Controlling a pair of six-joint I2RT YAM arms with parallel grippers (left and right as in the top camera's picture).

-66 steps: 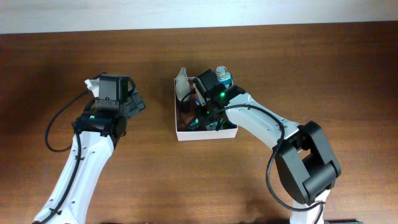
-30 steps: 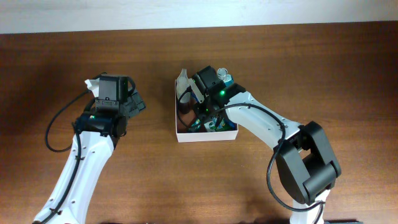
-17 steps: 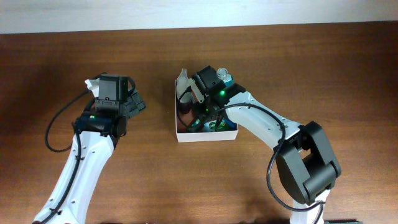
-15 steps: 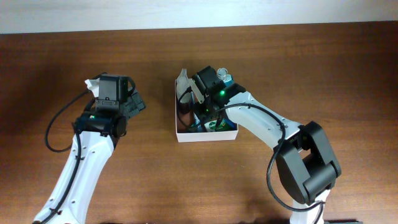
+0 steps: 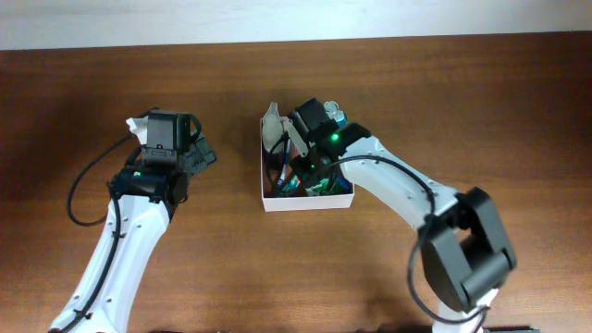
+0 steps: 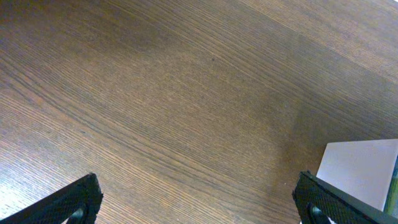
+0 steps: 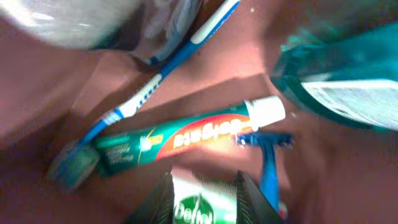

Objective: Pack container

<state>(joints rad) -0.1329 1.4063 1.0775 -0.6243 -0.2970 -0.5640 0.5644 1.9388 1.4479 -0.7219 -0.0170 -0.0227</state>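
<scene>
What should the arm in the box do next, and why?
Probably open the right gripper wider and lift it straight up. The green-and-white packet sits snug between its fingers, already down in the container beside the toothpaste and razor, so lifting with narrow jaws might drag it out.

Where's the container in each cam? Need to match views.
Overhead: container at centre, white-walled.
Left wrist: only its white wall, bottom-right corner.
Right wrist: its reddish-brown floor fills the frame.
Shared landmark: teal bottle, at the far edge overhead, top right in right wrist.
</scene>
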